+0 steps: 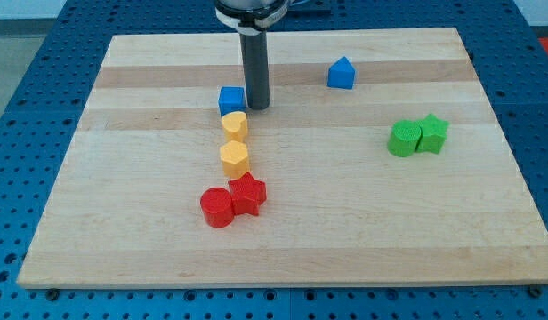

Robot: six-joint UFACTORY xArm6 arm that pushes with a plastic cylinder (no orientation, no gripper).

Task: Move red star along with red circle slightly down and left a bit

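Note:
The red star (248,193) and the red circle (216,207) touch each other low on the wooden board (363,222), left of centre, with the circle at the star's lower left. My tip (258,107) rests on the board well above them, just right of the blue cube (231,100) and just above the yellow heart (235,124). A yellow hexagon (235,158) lies between the heart and the red star.
A blue triangle-shaped block (342,74) sits near the view's top, right of centre. A green circle (403,140) and a green star (432,132) touch at the view's right. The board lies on a blue perforated table.

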